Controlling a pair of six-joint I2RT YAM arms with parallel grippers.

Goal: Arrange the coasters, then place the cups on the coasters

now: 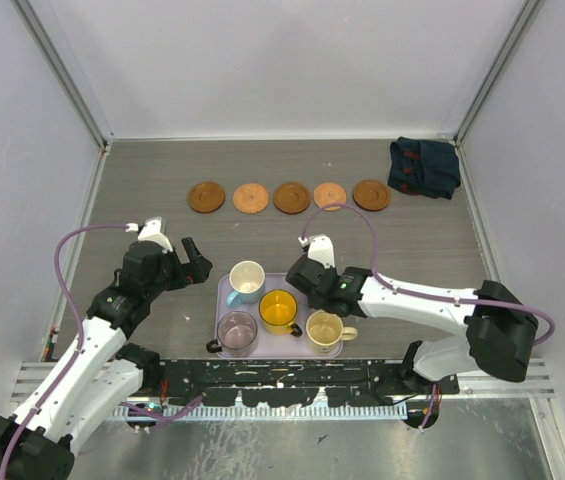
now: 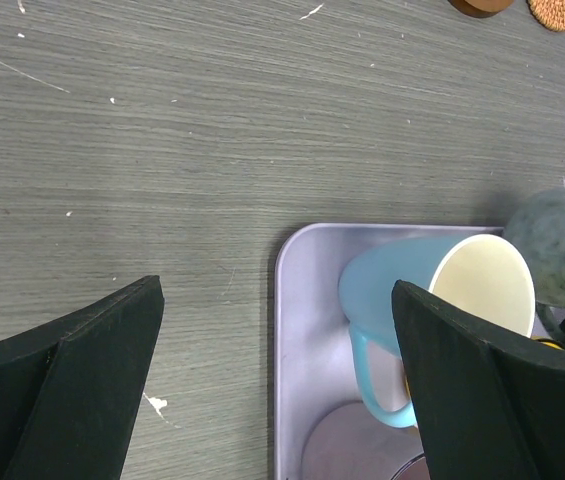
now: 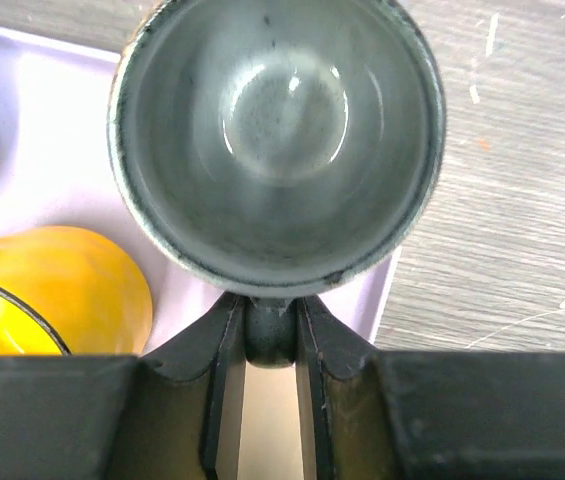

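right claw point(image 3: 268, 330) is gripping the grey-green cup point(image 3: 277, 130) by its handle at the far right corner of the tray point(image 3: 47, 105) (open table point(image 3: 502, 200) beyond); left claw point(image 2: 274, 300) is hovering wide open off its left edge, coasters point(image 1: 292, 197) lining the back.

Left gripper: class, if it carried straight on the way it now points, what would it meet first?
Most likely the rim of the lavender tray, then the light blue cup just inside it. The open left gripper aims toward them; its downward tilt is unclear, so it might touch the table first.
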